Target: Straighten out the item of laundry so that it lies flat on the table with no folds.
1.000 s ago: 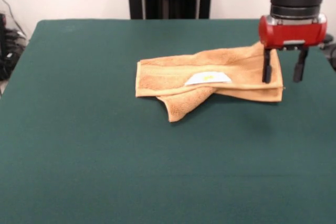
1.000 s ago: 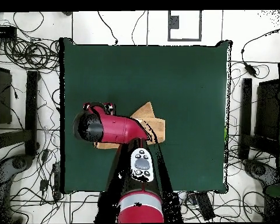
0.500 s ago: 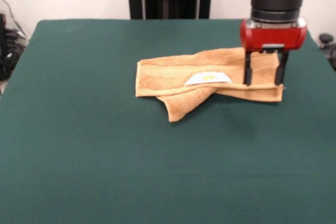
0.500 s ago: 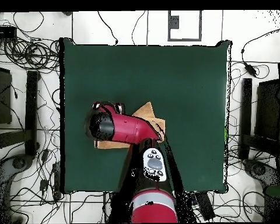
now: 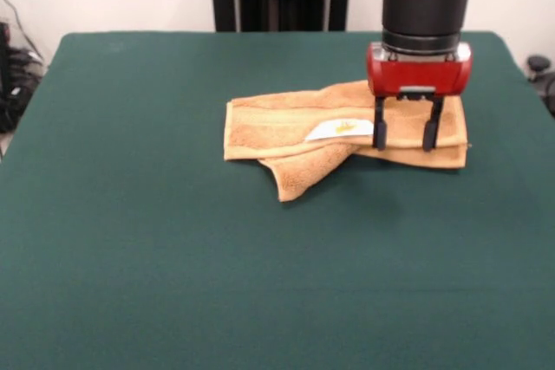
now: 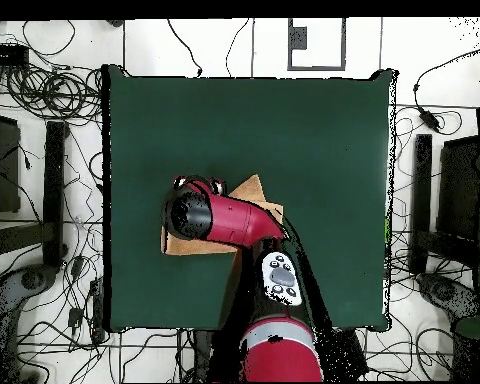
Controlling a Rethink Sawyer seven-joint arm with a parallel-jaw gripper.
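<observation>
Towel (image 5: 286, 127) lies folded on tabletop (image 5: 173, 257), soft and limp, likely best pinched at its loose corner; end effector (image 5: 404, 138) spread wide, empty, over towel's end.

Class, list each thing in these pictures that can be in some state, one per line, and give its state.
Hand towel: folded over on itself, bunched, not flat, white label showing on top.
Tool: open, fingers pointing down over the towel's end.
Table: bears the towel on its green top.
</observation>
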